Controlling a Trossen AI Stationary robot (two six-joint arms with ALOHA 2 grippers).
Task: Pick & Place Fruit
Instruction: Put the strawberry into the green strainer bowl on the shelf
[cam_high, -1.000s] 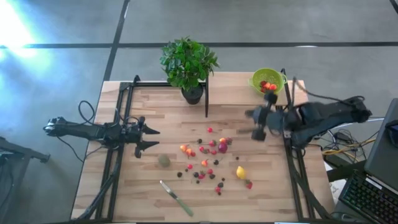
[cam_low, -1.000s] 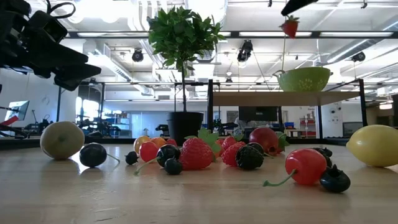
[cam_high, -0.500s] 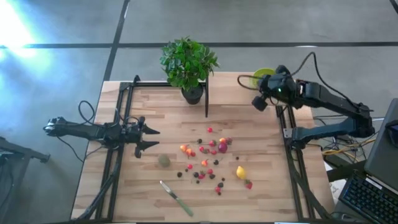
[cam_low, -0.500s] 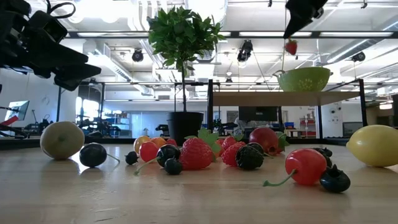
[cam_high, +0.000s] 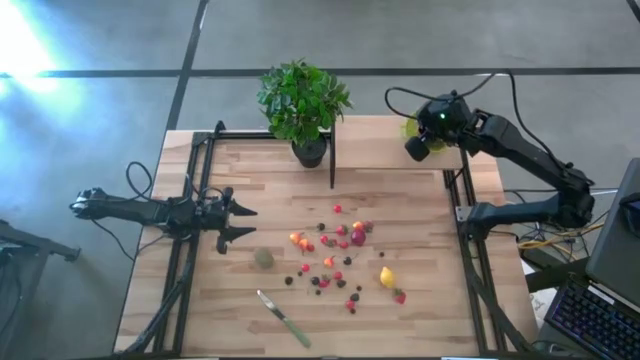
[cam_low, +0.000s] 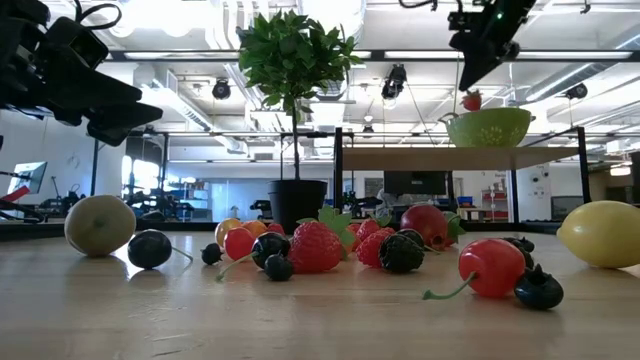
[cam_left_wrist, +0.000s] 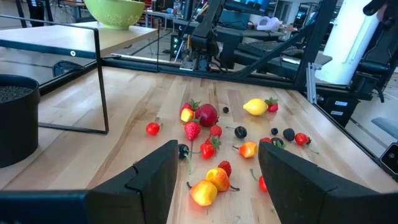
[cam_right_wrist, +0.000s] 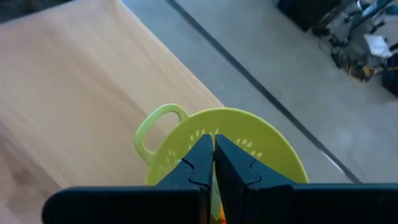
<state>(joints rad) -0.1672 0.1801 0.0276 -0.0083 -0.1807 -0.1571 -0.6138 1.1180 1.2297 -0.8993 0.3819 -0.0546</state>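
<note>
Swinging from mid-desk to the far right corner, the right pincer (cam_low: 472, 90), pinching a small red berry (cam_low: 472, 100), now hangs over the lime-green bowl (cam_low: 488, 127); release looks next.

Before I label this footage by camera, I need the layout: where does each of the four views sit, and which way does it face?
High view: overhead, straight down on the table; both arms show.
Low view: tabletop height, looking across the fruit; right gripper above with a small strawberry.
Left wrist view: faces the fruit past its own open left gripper.
Right wrist view: looks down past shut fingers onto the lime-green bowl.
Shared: the bowl appears in all four views.
</note>
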